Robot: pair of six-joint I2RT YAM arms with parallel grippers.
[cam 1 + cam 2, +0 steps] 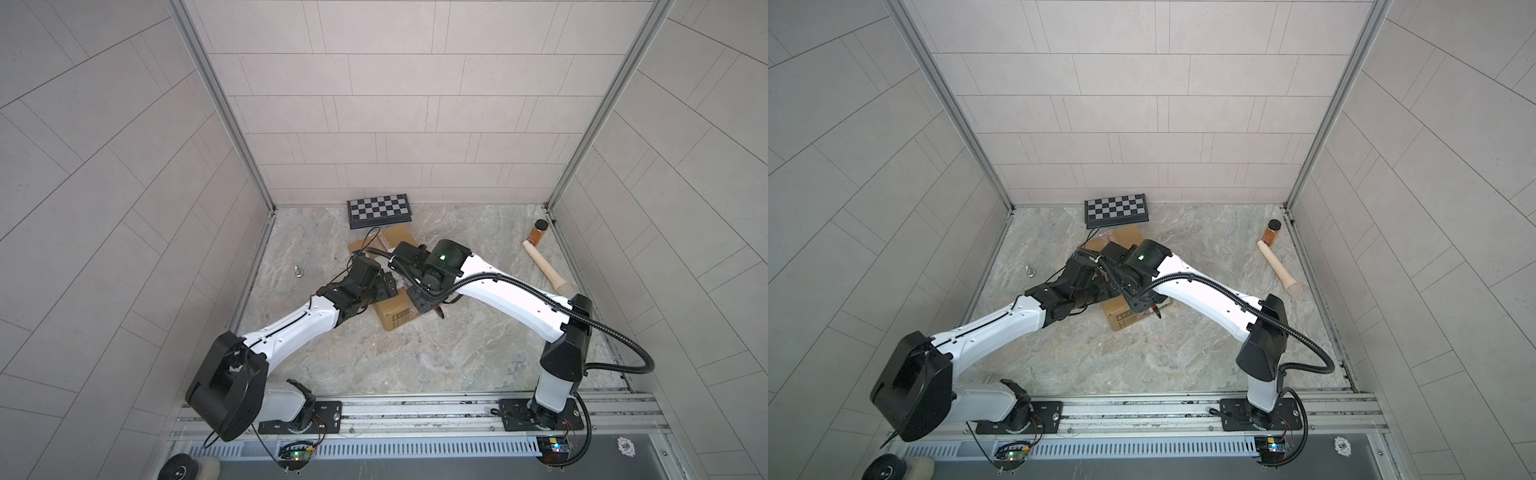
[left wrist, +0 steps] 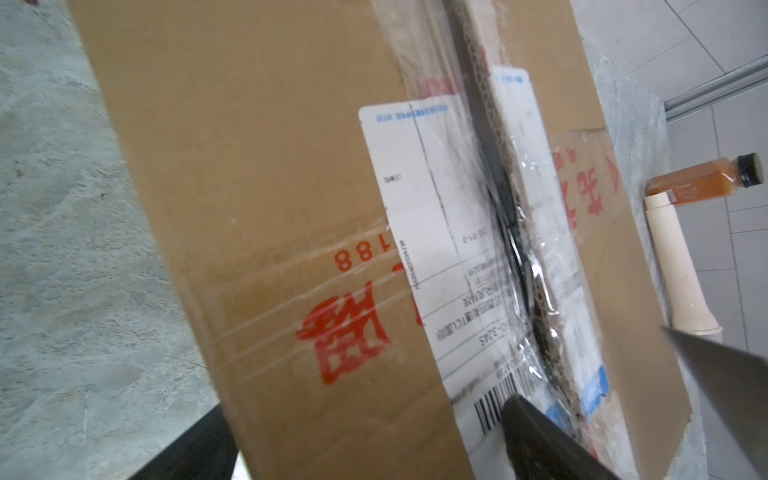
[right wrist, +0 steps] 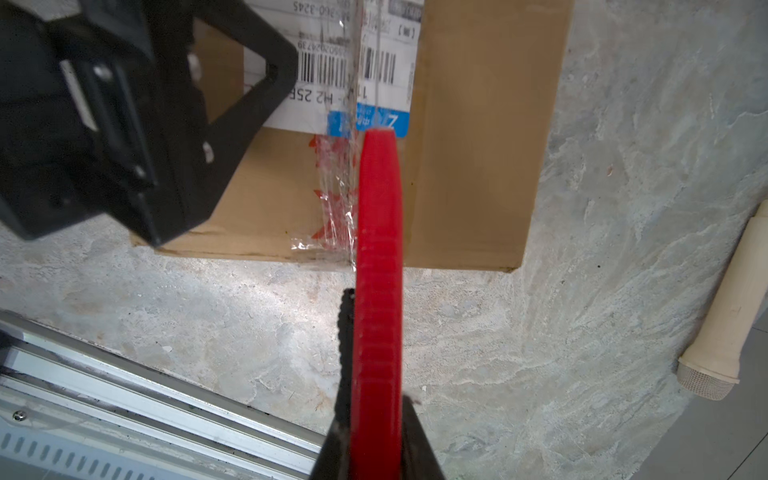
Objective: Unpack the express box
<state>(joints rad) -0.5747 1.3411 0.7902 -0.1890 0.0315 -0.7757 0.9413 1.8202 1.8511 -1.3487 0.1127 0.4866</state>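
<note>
- Being clenched by right gripper [image 3: 376, 424], red tool [image 3: 380, 232] is being aimed along express box [image 2: 270, 166] seam [image 2: 505, 216], likely for slitting.
- Left gripper [image 2: 631, 415] is being held spread, against box edge.

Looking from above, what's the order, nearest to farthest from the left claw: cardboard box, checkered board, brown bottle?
1. express box, right at the left gripper.
2. checkered board, behind the box, at the back wall.
3. amber bottle, far right corner.
</note>
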